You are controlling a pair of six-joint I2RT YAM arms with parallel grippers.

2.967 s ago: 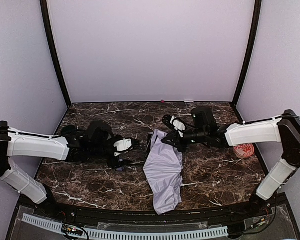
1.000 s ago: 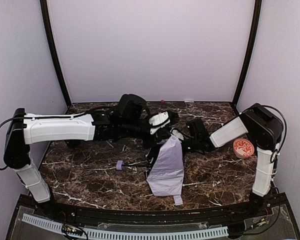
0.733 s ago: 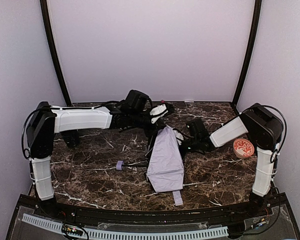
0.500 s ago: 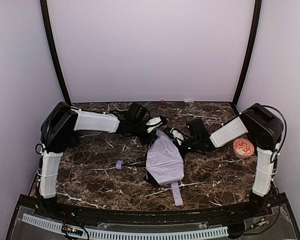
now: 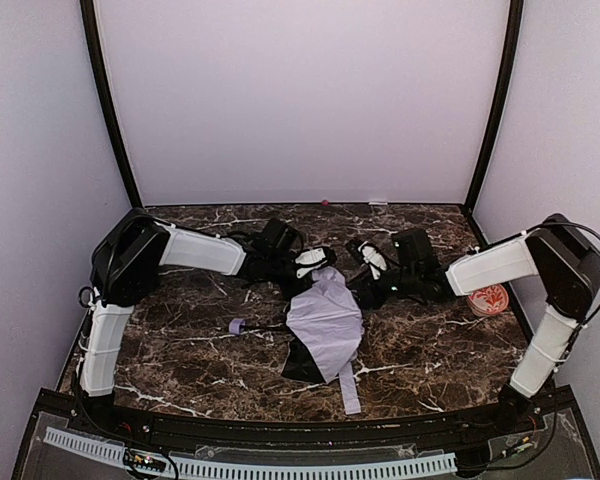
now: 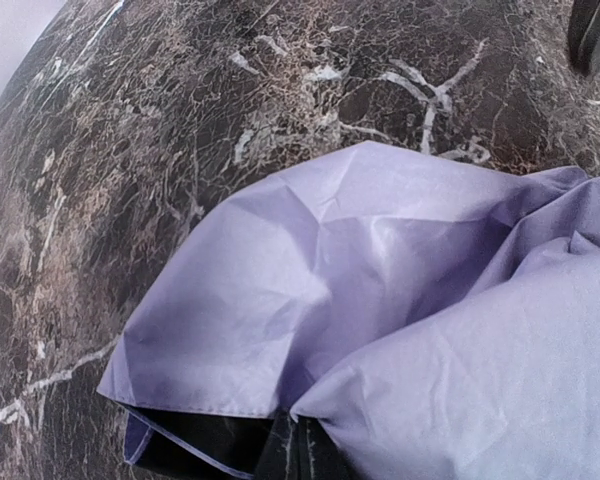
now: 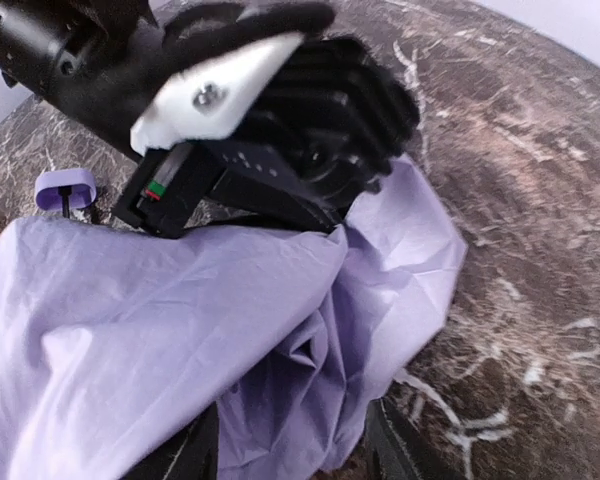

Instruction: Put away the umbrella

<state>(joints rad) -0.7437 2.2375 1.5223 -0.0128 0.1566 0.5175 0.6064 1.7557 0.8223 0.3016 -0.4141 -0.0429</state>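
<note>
On table centre, crumpled umbrella. Left fingers pressed together at its far edge; right fingers spread over fabric.

the umbrella sprawls across the middle of the table, with the left gripper and right gripper crowding its far edge. bare marble lies open left of its handle and between the fabric and the red disc.

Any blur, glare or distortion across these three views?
Top view: even light, sharp, no glare. Left wrist: umbrella fills much of the frame, table bulges from the wide lens. Right wrist: left arm looms close, slightly soft.
</note>
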